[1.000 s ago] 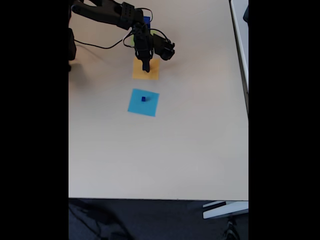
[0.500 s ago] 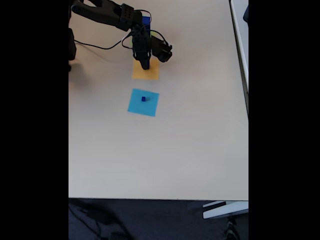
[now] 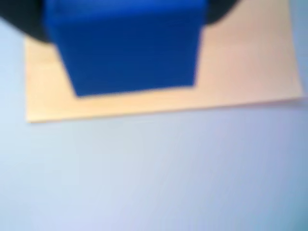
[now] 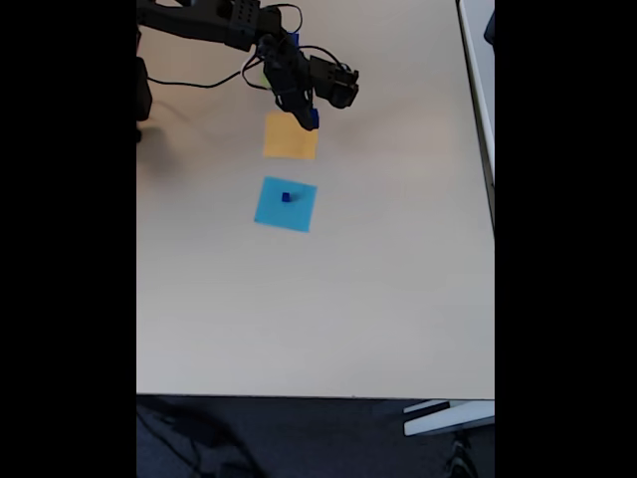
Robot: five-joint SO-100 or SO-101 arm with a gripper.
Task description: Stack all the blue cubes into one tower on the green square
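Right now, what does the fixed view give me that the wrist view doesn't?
The fixed view alone shows the arm, the table, and the light-blue square carrying a tiny blue cube. The wrist view alone gives a blurred close-up of one face of the held cube. Both show that blue cube in the jaws over the orange square.

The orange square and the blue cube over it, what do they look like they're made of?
The orange square looks like thin matte paper or card: it lies flat on the table with crisp straight edges and no visible thickness. The blue cube looks like solid, evenly coloured plastic or painted wood, with flat faces and no strong shine; blur leaves it open.
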